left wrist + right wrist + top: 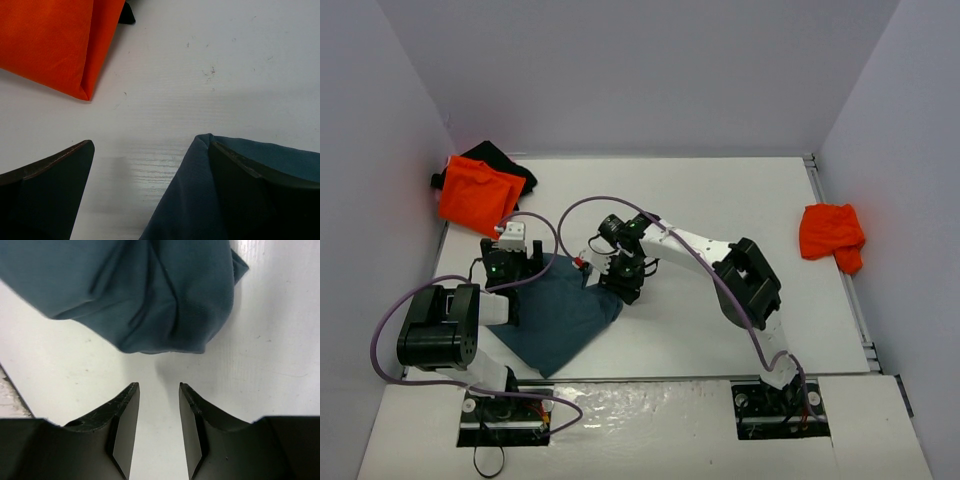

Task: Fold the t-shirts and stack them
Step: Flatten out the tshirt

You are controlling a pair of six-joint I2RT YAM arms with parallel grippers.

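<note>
1. Teal t-shirt (555, 318) lies crumpled on the counter (740, 200), near left.
2. Left tool (151, 146) spread wide at its corner.
3. Right tool (159, 387) slightly parted, empty, just beside its bunched edge.

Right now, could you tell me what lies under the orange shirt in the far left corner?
A black garment sticks out past the far edge of the orange shirt; the rest is covered and cannot be seen.
</note>
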